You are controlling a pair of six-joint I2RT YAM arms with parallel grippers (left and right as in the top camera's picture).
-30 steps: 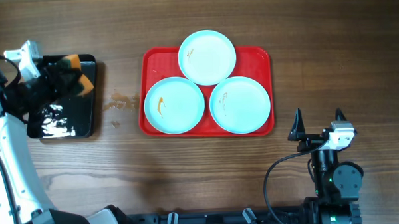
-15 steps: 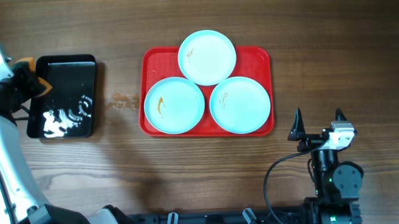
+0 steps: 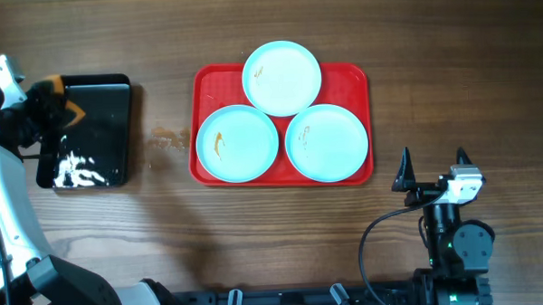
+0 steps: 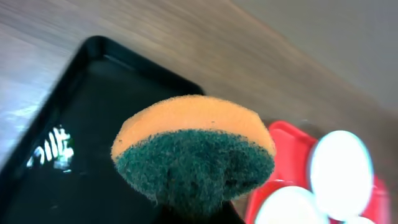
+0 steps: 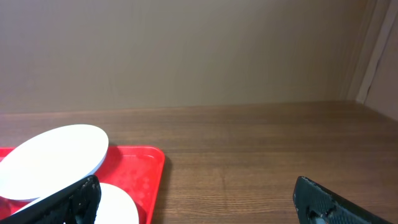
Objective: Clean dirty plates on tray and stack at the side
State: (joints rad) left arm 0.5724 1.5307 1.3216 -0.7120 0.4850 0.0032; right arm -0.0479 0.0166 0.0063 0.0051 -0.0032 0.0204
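Filling the tray (image 3: pixel 213 87), three plates (image 3: pixel 282 77) sit close together.

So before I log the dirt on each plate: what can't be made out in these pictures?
Overhead: smears too small to identify.
Left wrist view: the plates are blurred, smears unreadable; the sponge hides how the left hand grips it.
Right wrist view: only two plates show, cut by the left and bottom edges.
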